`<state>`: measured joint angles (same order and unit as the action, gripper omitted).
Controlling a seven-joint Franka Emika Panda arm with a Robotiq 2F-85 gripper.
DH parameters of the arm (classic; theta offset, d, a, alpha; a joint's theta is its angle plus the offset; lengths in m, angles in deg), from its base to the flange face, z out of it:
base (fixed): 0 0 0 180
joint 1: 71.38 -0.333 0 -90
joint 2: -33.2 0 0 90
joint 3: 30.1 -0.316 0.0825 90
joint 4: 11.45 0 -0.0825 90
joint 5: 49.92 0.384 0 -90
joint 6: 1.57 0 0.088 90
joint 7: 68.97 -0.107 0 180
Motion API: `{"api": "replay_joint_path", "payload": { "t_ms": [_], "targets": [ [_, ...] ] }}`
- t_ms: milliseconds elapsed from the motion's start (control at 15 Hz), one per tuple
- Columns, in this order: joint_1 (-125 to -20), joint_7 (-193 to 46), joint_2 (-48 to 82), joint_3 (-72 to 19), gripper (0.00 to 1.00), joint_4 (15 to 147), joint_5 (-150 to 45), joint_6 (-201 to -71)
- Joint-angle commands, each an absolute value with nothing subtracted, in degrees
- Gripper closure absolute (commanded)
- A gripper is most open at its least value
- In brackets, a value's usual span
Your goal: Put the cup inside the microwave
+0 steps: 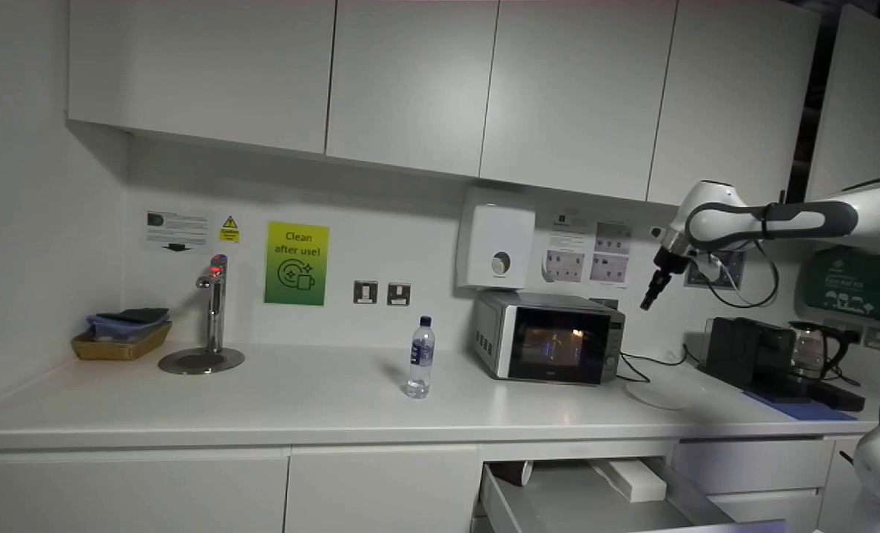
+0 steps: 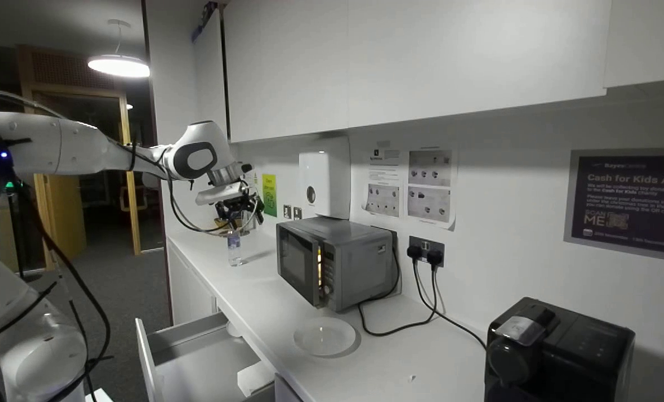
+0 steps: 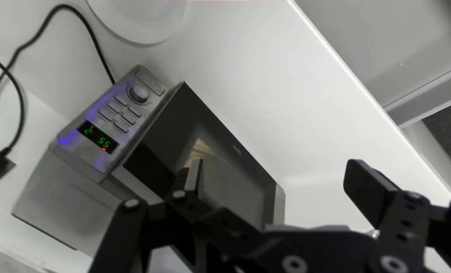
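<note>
A capped water bottle (image 1: 420, 363) stands upright on the white countertop (image 1: 284, 392), well apart from the chrome tap (image 1: 216, 318) and the shallow basket (image 1: 114, 351). A round plate (image 2: 332, 338), perhaps glass, lies flat there. A green first aid kit (image 1: 854, 287) shows above a glass coffee pot (image 1: 807, 352).

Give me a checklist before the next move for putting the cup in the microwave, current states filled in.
1. Gripper open and empty: ok.
2. Drawer pulled out: ok.
3. Cup upright for picking: not ok; it appears to lie on its side in the drawer, partly hidden.
4. Microwave door wide open: not ok; it stands just ajar.
5. Microwave free inside: cannot tell; the door screens most of the interior.
6. Bottle upright and apart from the microwave: ok.
</note>
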<state>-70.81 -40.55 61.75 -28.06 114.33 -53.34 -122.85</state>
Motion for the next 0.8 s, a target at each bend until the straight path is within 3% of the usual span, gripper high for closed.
{"api": "replay_joint_path", "payload": {
  "t_ms": [0, 733],
  "targets": [
    [-68.96, -50.14, 69.16, -28.02, 0.00, 119.13, -57.28, -121.72],
    [-68.60, -57.59, 71.72, -27.16, 0.00, 120.89, -57.41, -122.55]
  ]
}}
